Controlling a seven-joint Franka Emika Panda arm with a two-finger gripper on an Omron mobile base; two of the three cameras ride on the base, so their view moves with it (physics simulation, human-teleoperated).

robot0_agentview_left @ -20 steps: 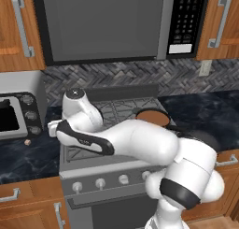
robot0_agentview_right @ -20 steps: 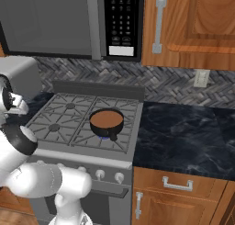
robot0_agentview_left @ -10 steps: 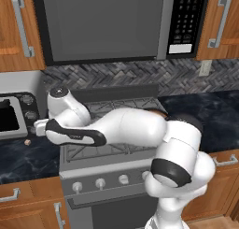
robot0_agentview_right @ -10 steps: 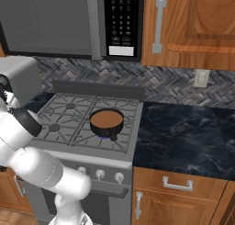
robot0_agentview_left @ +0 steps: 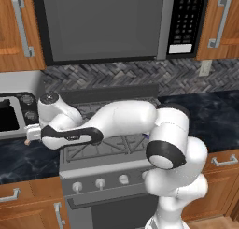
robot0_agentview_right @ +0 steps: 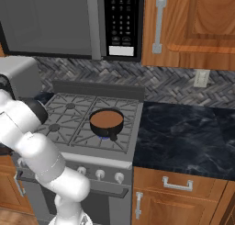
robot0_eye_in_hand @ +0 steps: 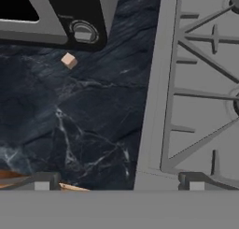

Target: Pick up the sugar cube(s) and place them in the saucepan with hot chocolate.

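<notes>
The tiny light tan sugar cube (robot0_eye_in_hand: 69, 60) sits on the dark marble worktop (robot0_eye_in_hand: 70, 125), not yet picked. The gripper (robot0_eye_in_hand: 119, 182) is wide and empty. The small round dark grey saucepan of brown hot chocolate (robot0_agentview_right: 106, 121) waits.

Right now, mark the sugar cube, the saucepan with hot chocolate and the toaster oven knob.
sugar cube (robot0_eye_in_hand: 69, 60), hand view, its top face.
saucepan with hot chocolate (robot0_agentview_right: 106, 119), right base view, the brown liquid's surface.
toaster oven knob (robot0_eye_in_hand: 83, 32), hand view, the knob's face.

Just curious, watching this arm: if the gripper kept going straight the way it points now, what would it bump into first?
Probably the dark marble counter left of the stove. The open gripper looks down at bare stone; the tan sugar cube lies off to one side, by the toaster oven.
</notes>
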